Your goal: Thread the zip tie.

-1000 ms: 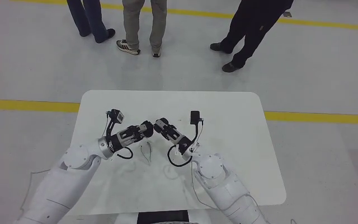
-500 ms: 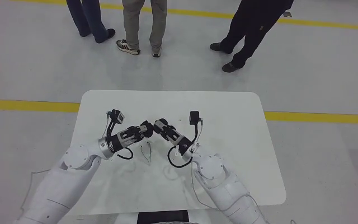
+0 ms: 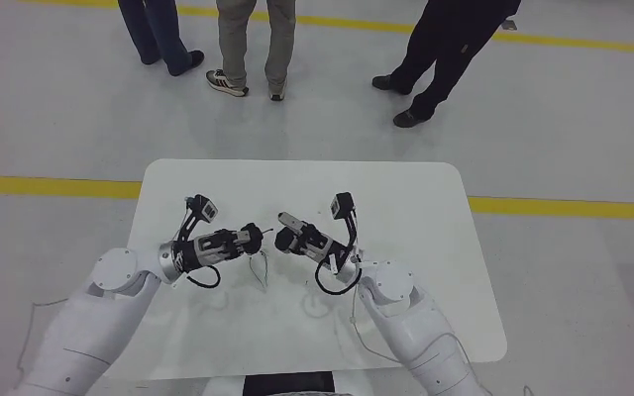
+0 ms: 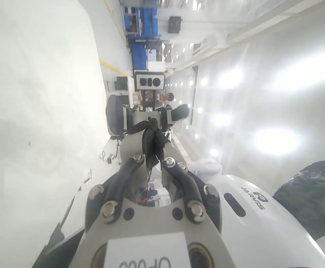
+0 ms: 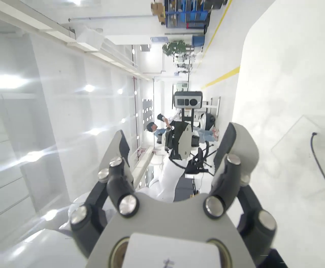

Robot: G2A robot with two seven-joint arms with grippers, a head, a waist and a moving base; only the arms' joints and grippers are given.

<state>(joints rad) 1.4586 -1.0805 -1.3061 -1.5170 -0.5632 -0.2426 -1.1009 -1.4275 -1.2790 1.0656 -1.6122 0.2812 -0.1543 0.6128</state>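
The white table [image 3: 426,198] has rounded corners and a plain, even top; both arms come in over its near edge and meet above it, a little left of centre. The left gripper [image 3: 254,238] is pinched tight on the zip tie [image 3: 261,269]; its own wrist view shows the two fingers [image 4: 133,147] pressed together with a thin dark strand running out between them; from above, the tie droops as a narrow loop from the tip toward the near side, and whether its low end touches the top I cannot tell. The right gripper [image 3: 282,232] faces it from just to the right, the two tips near each other but apart; its fingers [image 5: 238,144] stand spread wide with nothing between them.

Past the grippers the far half of the table is plain white up to its far edge. Around the table lies a pale grey, glossy floor [image 3: 555,109]; a yellow line [image 3: 555,207] runs left to right, showing on both sides of the table; a second yellow line [image 3: 347,22] crosses much farther off. The wrist views look into a bright white hall; rows of lights [image 5: 88,88] glare on the ceiling; blue racks [image 5: 188,10] stand at the far end, with a plant [image 5: 175,47] near them.
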